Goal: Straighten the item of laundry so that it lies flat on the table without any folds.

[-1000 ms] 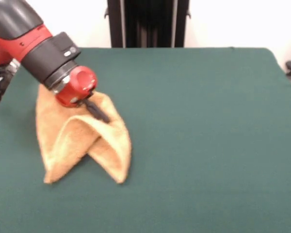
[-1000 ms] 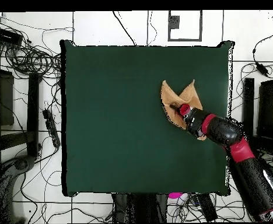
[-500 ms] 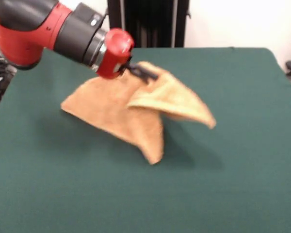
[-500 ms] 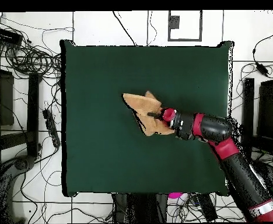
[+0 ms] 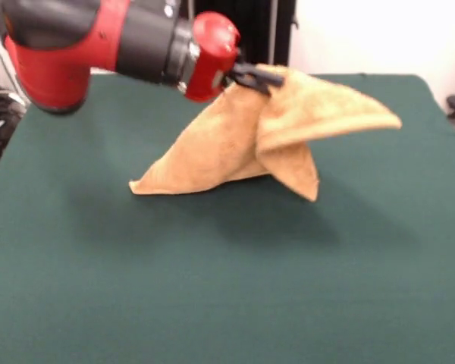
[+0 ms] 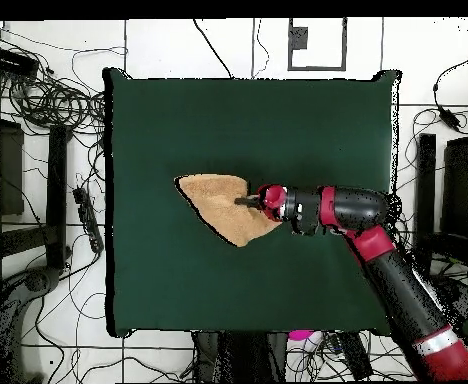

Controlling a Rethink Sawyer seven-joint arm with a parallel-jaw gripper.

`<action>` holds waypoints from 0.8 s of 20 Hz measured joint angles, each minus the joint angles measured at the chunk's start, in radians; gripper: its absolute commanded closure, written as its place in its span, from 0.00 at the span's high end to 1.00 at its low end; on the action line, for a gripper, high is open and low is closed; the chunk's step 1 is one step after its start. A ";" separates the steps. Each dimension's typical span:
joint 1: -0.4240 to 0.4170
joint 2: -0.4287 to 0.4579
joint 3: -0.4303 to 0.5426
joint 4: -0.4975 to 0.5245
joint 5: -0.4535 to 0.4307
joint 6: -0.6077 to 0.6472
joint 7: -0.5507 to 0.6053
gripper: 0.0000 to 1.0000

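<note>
Red and black robot arm [image 5: 98,42] reaches across the large table covered in plain dark green cloth [image 5: 227,288]. In the front view it enters from the upper left, lying nearly level.

Pincer [image 5: 252,78], small and black, closed on a bunched fold at the top of the small orange-tan terry towel [image 5: 243,144]; overhead view shows the pincer [image 6: 248,200] at the towel's edge nearest the arm.

Towel [image 6: 218,205] hangs from that pinch like a tent. One corner trails low at the front view's left, touching or just above the cloth, cannot tell which. A second point hangs down below the grip, clear of the table. A third flap sticks out sideways to the right, in the air. Shadow on the cloth beneath.

Overhead view: towel sits near the middle of the table, well away from every edge, as a rough triangle.

Floor around the table carries tangled black cables [image 6: 48,100].
</note>
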 measured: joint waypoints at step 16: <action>0.030 0.237 0.022 -0.251 -0.345 -0.243 -0.332 0.00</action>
